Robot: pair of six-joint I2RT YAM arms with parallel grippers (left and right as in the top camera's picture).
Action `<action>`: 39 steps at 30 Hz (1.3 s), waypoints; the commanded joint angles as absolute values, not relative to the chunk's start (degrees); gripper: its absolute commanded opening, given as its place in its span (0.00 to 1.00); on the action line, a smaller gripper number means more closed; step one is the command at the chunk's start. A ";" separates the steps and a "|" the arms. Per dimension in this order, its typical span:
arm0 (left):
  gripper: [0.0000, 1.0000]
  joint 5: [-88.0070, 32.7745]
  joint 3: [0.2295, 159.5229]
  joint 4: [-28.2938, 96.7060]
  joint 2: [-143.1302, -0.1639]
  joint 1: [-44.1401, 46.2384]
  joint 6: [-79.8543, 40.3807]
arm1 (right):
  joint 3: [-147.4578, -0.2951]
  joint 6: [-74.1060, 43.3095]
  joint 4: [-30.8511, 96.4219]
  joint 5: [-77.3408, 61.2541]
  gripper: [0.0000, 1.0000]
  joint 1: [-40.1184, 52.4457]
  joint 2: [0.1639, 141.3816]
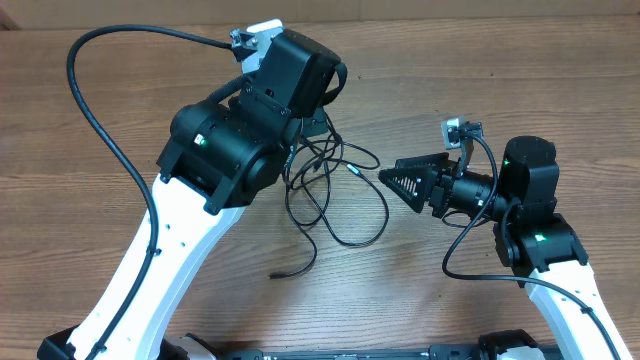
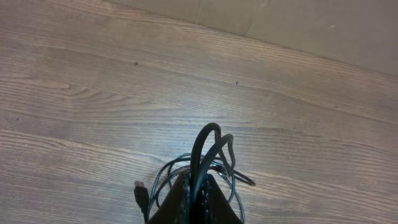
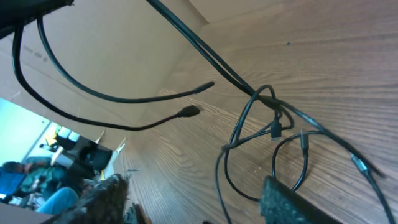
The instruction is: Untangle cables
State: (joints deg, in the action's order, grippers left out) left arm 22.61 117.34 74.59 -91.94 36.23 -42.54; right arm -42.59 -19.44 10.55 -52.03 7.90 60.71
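Cables (image 2: pixel 210 129) hang above the tabletop (image 1: pixel 520 60), left tool (image 2: pixel 194 196) clenched on a loop, right tool (image 1: pixel 392 178) released beside them.

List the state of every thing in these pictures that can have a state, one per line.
cables: tangled, crossing in a knot; one loop is pinched, other loops hang above the table.
left gripper: shut on a loop of the cables.
right gripper: open, nothing between its fingers, pointing at the tangle.
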 commanded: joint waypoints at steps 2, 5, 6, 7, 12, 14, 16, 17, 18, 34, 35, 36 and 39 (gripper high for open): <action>0.04 23.49 119.15 74.26 -90.50 35.92 -43.72 | -42.94 -19.42 10.48 -51.46 0.78 7.70 60.55; 0.04 21.12 119.15 72.73 -89.71 35.92 -43.77 | -42.94 -19.42 10.48 -50.94 0.84 7.70 60.55; 0.04 19.53 119.15 71.72 -89.45 35.92 -43.75 | -42.94 -19.44 10.48 -50.85 0.84 7.70 60.58; 0.04 18.13 119.15 70.89 -89.41 35.92 -43.75 | -42.94 -19.46 10.50 -50.85 0.84 7.70 60.55; 0.04 9.76 119.15 68.62 -89.36 35.99 -43.72 | -42.94 -19.64 11.07 -50.85 0.86 7.77 60.58; 0.04 7.38 119.15 68.27 -89.36 36.03 -43.72 | -42.94 -19.64 11.09 -50.85 0.86 7.77 60.58; 0.04 5.82 119.15 67.83 -89.36 36.03 -43.72 | -42.94 -19.62 11.09 -50.81 0.86 7.77 60.58; 0.04 5.34 119.15 67.53 -89.36 36.03 -43.72 | -42.92 -19.64 11.14 -50.61 0.86 7.77 60.58; 0.04 4.32 119.15 66.94 -89.36 36.03 -43.72 | -42.92 -19.62 11.33 -50.06 0.86 7.77 60.58; 0.04 -0.12 119.15 65.52 -89.62 36.03 -43.75 | -42.92 -19.57 10.81 -50.00 0.80 8.01 72.20; 0.04 -0.40 119.13 65.54 -89.71 36.03 -43.75 | -42.92 -19.57 10.55 -50.02 0.80 8.12 72.29; 0.04 -1.04 119.13 65.52 -89.78 36.03 -43.75 | -42.92 -19.40 10.04 -50.02 0.78 8.32 72.36; 0.04 -1.61 119.13 65.60 -90.00 36.03 -43.75 | -42.92 -19.07 8.36 -49.98 0.72 8.64 72.36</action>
